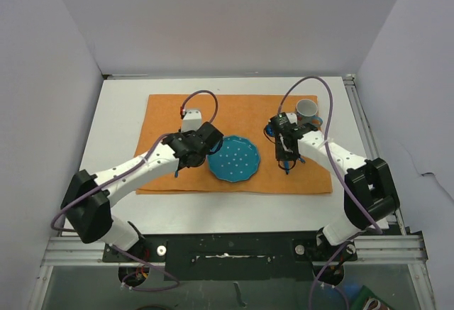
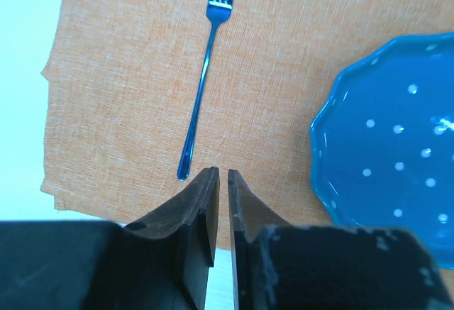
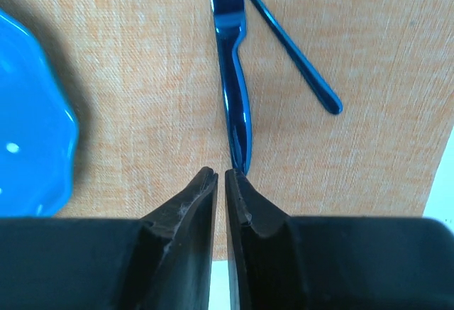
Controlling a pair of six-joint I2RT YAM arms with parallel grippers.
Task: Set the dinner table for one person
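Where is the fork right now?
In the left wrist view, the fork lies flat on the orange cloth, left of the blue plate, its handle end just ahead of the left hand.

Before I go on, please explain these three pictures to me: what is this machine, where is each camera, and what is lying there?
Two robot arms stand at the near edge of a white table. One camera looks down from above; one sits on each wrist. An orange cloth carries a blue dotted plate and a cup. The left gripper is nearly shut and empty, behind a blue fork. The right gripper, also nearly shut, holds nothing; a blue knife and another blue handle lie before it.
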